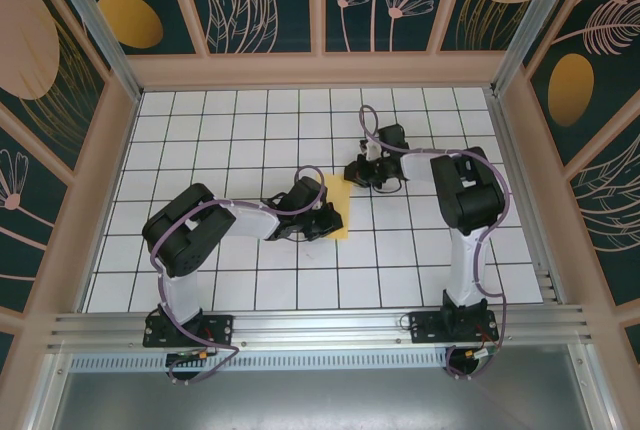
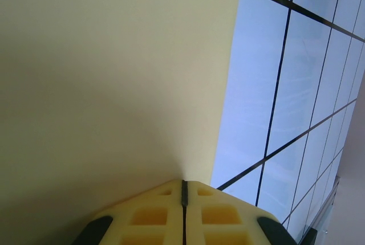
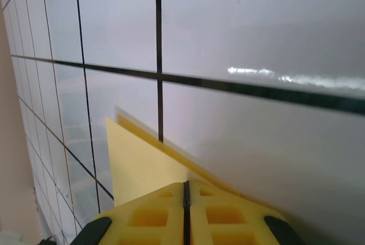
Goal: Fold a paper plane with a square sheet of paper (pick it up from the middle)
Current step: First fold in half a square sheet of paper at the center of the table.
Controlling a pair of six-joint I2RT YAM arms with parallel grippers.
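The thin yellow paper sheet (image 1: 338, 208), folded narrow, sits mid-surface with its long axis running near to far. The left tool (image 1: 322, 222) is pinched shut on its near left edge, and the right tool (image 1: 360, 174) is pinched shut on its far right corner. The white gridded surface (image 1: 250, 130) lies open all around.

Worktop (image 1: 210, 120), top view: my left claw (image 1: 322, 222) and right claw (image 1: 362, 172) crowd the centre, yellow paper (image 1: 338, 205) between them. Far and left tiles lie open, bounded by beige enclosure walls (image 1: 318, 70).
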